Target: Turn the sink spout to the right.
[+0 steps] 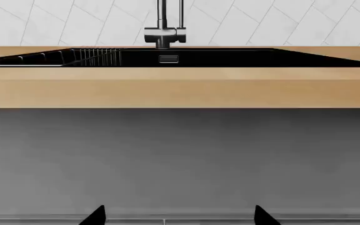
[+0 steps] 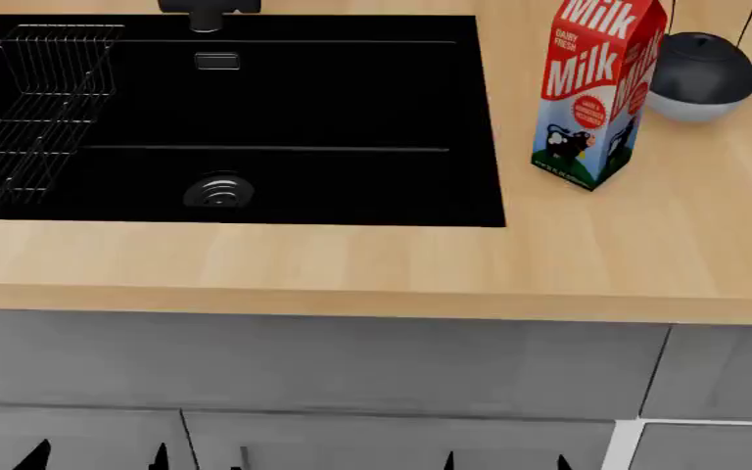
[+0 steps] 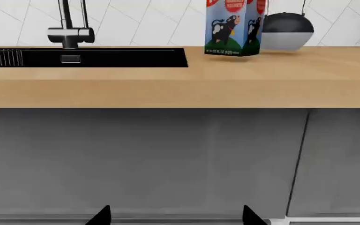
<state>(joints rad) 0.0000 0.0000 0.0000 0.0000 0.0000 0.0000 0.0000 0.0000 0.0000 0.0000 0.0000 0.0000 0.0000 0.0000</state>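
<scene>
Sink spout (image 1: 161, 18) stands upright at the back edge of the wooden counter (image 2: 350, 264), directly behind the sink (image 2: 285, 117) and centred above the small rectangular overflow slot (image 2: 216, 61). In both wrist views its thin dark tube rises from a short chrome-grey base (image 1: 164, 36) and runs out of the picture at the top, so the nozzle head is not visible and the direction in which it points cannot be told. In the head view only the base shows, at the back rim of the basin.

The sink is a matte-black rectangular basin set into the counter toward its left end. A round drain (image 2: 219, 192) lies near the front wall of the basin. A black wire rack (image 2: 30, 108) occupies the left part of the basin.

On the counter to the right of the sink a milk carton (image 2: 595, 93) stands upright, apart from the basin rim. A round dark-and-grey vessel (image 2: 700, 76) sits just behind it, nearer the back right corner.

Left gripper (image 1: 178, 218) and right gripper (image 3: 176, 216) hang low, in front of the grey cabinet fronts (image 2: 310, 367) below the counter's front edge, well apart from the spout. Each shows two black fingertips spread wide with nothing between them.
</scene>
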